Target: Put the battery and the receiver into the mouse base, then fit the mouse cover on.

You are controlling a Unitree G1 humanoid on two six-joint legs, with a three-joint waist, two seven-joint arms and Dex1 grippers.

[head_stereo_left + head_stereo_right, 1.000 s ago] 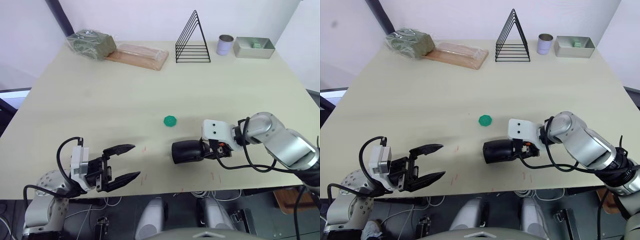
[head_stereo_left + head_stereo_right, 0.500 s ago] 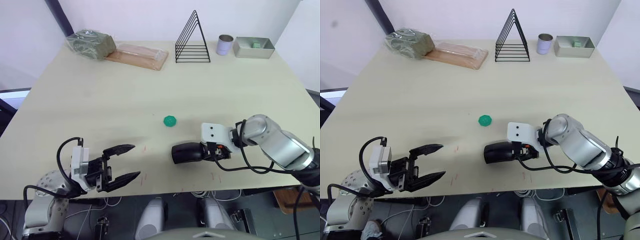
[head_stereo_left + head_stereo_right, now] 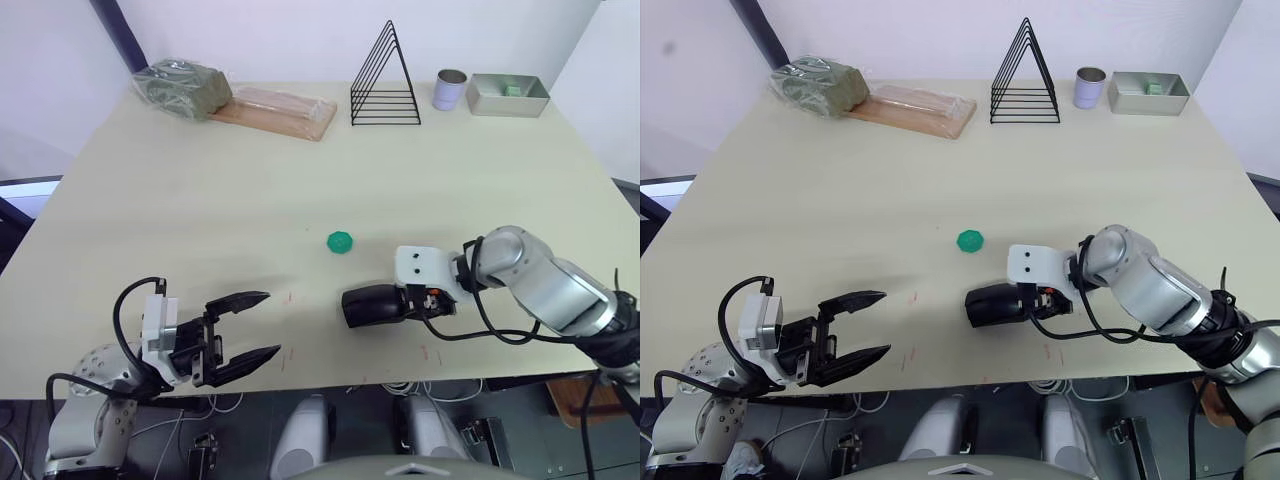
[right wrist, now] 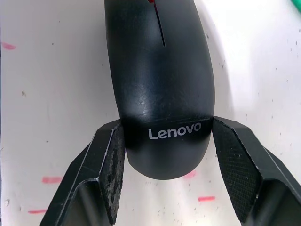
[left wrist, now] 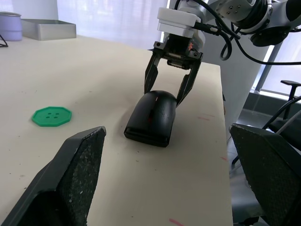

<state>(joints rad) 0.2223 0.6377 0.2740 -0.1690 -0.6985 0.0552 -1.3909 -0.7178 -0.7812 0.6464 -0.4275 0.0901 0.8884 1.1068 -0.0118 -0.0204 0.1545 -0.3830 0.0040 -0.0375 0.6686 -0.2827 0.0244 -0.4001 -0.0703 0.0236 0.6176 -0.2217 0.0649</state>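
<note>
The right pincer (image 3: 400,303) is set around the rear end of the mouse cover (image 3: 372,306), one finger on each side of the glossy black shell. In the right wrist view its pads (image 4: 114,165) are pressed to the flanks of the cover just beside the pale Lenovo logo, so the pincer is clamped on the cover. The cover lies on the tabletop (image 3: 250,200) with its front end pointed away from the pincer, toward the robot's left. A thin slot and a speck of red are seen at the far end of the shell in the right wrist view; whether the mouse base is underneath cannot be told.

A little beyond the right pincer, toward the far side of the tabletop, a green scalloped disc (image 3: 341,241) is found, apart from the cover.

The left pincer (image 3: 252,326) is held well to the left of the cover near the front edge of the tabletop, its two black fingers spread apart with nothing between them, aimed toward the cover.

Well beyond both pincers, along the far edge, a black wire rack (image 3: 386,80), a metal cup (image 3: 451,90), a grey metal tray (image 3: 508,96), a wrapped wooden board (image 3: 275,112) and a green bundle in plastic (image 3: 183,86) are set.
</note>
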